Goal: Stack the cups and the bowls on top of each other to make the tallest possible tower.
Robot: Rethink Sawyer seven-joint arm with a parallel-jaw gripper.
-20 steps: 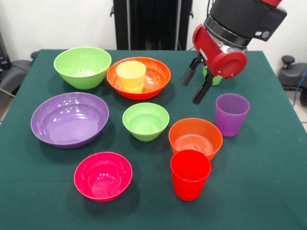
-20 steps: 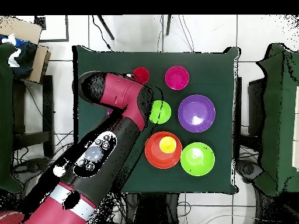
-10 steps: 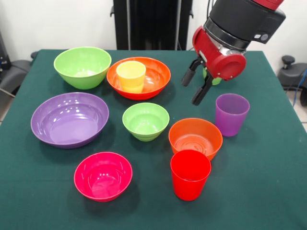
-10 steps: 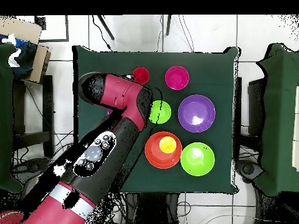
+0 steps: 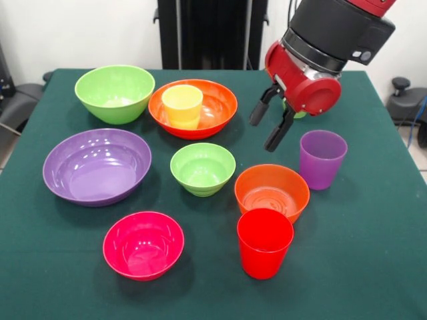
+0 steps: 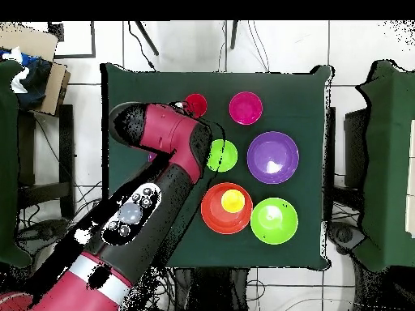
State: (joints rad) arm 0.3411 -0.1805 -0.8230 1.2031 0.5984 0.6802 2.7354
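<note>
My gripper [image 5: 267, 128] is open and empty, hanging above the table between the large orange bowl [image 5: 212, 113] and the purple cup [image 5: 322, 159]. The yellow cup [image 5: 182, 105] stands inside the large orange bowl. The small orange bowl [image 5: 271, 191] sits below the gripper, with the red cup [image 5: 265, 242] in front of it. The small lime bowl [image 5: 203, 167], large purple bowl [image 5: 97, 165], large lime bowl [image 5: 115, 92] and pink bowl [image 5: 143, 243] stand apart. A bit of the light green cup [image 5: 301, 112] shows behind the wrist. In the overhead view the arm [image 6: 158, 162] hides the gripper.
The green table cloth [image 5: 360, 253] ends at the right and near edges. The black pedestal [image 5: 212, 33] stands behind the table. Other green-covered tables flank the table in the overhead view.
The gripper has shifted slightly left and toward the table's middle, still open. The cups and bowls have not moved.
</note>
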